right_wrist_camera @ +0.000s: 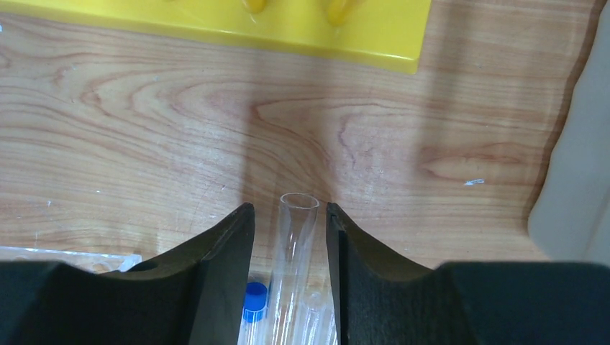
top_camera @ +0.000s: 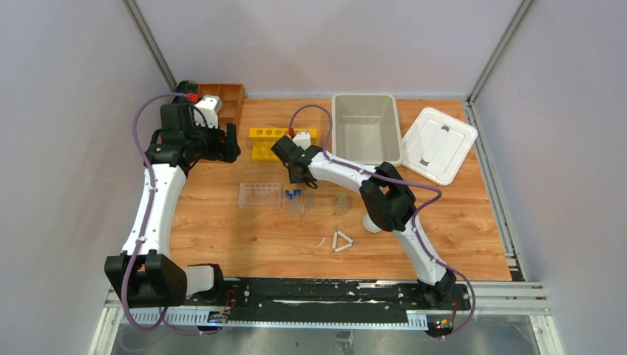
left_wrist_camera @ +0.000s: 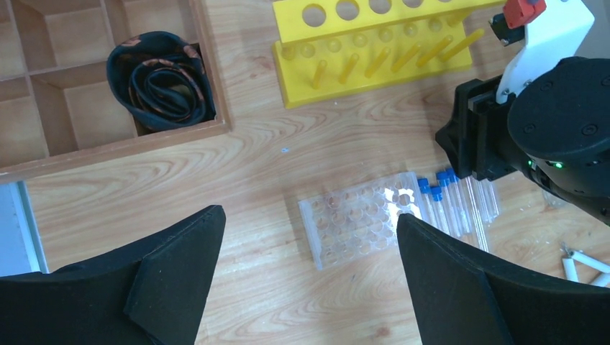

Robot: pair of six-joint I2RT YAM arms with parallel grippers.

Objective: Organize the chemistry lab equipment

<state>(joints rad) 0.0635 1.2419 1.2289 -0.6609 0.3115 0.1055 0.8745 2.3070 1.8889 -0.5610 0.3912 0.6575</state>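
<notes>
My right gripper (right_wrist_camera: pixel 289 208) hangs low over a loose bundle of clear tubes (top_camera: pixel 294 194), its jaws on either side of an uncapped clear tube (right_wrist_camera: pixel 297 230), with a gap on each side. A blue-capped tube (right_wrist_camera: pixel 254 298) lies beside the left finger. To the left of the bundle lies the clear plastic tube rack (top_camera: pixel 260 194). My left gripper (left_wrist_camera: pixel 309 213) is wide open, high above the table, looking down on the rack (left_wrist_camera: pixel 360 223) and the blue-capped tubes (left_wrist_camera: pixel 439 201). A small glass beaker (top_camera: pixel 341 204) and a white triangle (top_camera: pixel 341 242) sit nearer the front.
A yellow tube rack (top_camera: pixel 277 140) stands just behind the right gripper. The grey bin (top_camera: pixel 365 129) and its white lid (top_camera: pixel 438 144) are at the back right. At the back left, the wooden compartment tray (left_wrist_camera: pixel 108 144) holds a black coil (left_wrist_camera: pixel 162 79).
</notes>
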